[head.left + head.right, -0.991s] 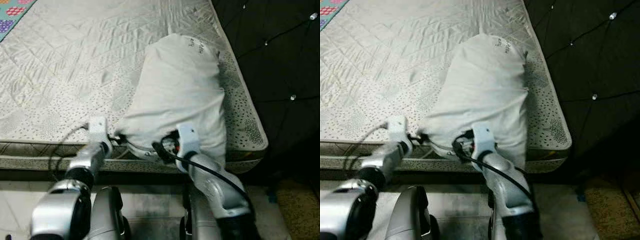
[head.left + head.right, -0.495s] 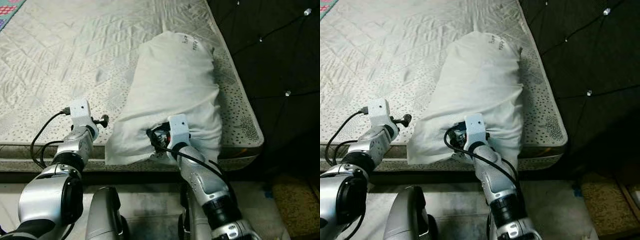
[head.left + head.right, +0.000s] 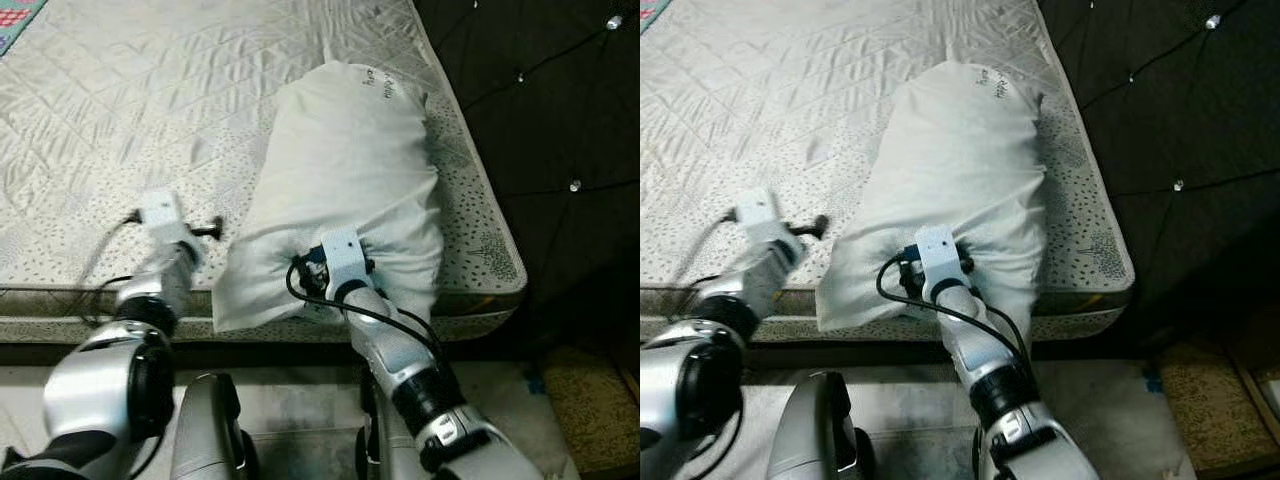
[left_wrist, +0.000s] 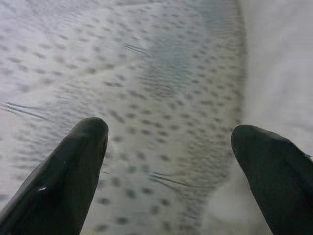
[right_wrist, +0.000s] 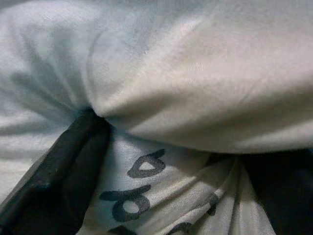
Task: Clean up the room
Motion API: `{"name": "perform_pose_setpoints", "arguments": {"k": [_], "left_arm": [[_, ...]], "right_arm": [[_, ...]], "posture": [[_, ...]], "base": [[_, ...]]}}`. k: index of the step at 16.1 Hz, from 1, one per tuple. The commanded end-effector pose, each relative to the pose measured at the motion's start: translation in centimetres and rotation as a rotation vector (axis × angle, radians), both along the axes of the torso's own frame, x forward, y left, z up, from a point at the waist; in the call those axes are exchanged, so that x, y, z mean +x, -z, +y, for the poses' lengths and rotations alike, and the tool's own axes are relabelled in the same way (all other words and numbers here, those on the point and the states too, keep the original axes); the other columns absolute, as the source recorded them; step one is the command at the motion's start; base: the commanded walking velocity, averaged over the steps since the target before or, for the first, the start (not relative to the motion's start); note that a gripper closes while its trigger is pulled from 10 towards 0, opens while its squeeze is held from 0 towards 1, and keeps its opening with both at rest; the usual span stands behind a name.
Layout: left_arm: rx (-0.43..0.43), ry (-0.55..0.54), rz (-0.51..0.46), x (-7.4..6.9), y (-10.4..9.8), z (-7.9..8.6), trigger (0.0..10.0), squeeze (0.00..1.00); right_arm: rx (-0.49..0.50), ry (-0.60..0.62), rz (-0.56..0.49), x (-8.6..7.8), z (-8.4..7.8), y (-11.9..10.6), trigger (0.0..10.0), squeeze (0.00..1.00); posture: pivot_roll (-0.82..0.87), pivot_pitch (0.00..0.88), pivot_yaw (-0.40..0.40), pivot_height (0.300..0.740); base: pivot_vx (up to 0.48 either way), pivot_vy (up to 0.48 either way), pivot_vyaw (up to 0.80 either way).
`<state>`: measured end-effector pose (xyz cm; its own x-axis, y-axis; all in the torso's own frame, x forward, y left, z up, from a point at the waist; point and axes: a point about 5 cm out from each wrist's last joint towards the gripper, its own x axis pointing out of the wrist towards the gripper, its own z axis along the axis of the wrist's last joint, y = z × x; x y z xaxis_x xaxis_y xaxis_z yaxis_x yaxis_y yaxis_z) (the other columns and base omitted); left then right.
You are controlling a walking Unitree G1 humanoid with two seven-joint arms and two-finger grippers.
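Your right gripper pinches the pillow's near end on the mattress; your left gripper, fingers spread, hovers left of it.

You can see dark printed characters on the plump white fabric pillow, at its far end and on the folds between the right gripper's fingers, but none can be read.

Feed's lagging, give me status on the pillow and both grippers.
Right gripper shut on the pillow, near end, at the mattress edge. Left gripper open over bare mattress beside the pillow. Nothing in the way.
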<state>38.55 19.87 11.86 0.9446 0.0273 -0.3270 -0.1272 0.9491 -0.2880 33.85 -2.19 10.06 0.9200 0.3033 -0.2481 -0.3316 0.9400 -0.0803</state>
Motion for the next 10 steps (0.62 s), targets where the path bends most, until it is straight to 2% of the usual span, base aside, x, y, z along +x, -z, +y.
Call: {"name": "perform_pose_setpoints", "arguments": {"k": [1,2,4,6,7,9,10], "left_arm": [[-0.058,0.027,0.028,-0.5,1.1,-0.4,10.0,0.00],[-0.094,0.095,0.045,-0.8,1.9,-1.6,10.0,0.00],[-0.034,0.232,0.084,-1.6,3.4,-3.8,10.0,0.00],[-0.005,0.352,0.098,-3.0,4.9,-6.1,10.0,0.00],[-0.006,0.450,0.132,-4.8,6.1,-7.7,10.0,0.00],[0.026,0.562,0.118,-7.0,6.3,-9.4,10.0,0.00],[0.087,0.690,0.062,-9.5,5.5,-11.5,10.0,0.00]], "right_arm": [[0.121,-0.088,-0.114,0.0,6.2,-4.8,10.0,0.00],[0.135,-0.081,-0.118,0.3,6.2,-5.2,10.0,0.00],[0.134,-0.074,-0.168,0.9,5.6,-6.1,10.0,0.00],[0.130,-0.048,-0.175,1.2,4.6,-5.8,10.0,0.00],[0.129,-0.037,-0.174,1.3,4.1,-5.4,10.0,0.00],[0.127,-0.029,-0.173,1.4,3.8,-5.1,10.0,0.00],[0.125,-0.027,-0.173,1.4,3.7,-5.0,10.0,0.00]], "posture": [[-0.14,0.203,-0.024,0.582],[-0.13,0.201,-0.019,0.582],[-0.14,0.197,-0.014,0.582],[-0.14,0.197,-0.005,0.582],[-0.14,0.198,0.000,0.582],[-0.15,0.202,0.005,0.582],[-0.15,0.203,0.007,0.582]], "base": [[0.000,0.000,0.00],[0.000,0.000,0.00],[0.000,0.000,0.00],[0.000,0.000,0.00],[0.000,0.000,0.00],[0.000,0.000,0.00],[0.000,0.000,0.00]]}}
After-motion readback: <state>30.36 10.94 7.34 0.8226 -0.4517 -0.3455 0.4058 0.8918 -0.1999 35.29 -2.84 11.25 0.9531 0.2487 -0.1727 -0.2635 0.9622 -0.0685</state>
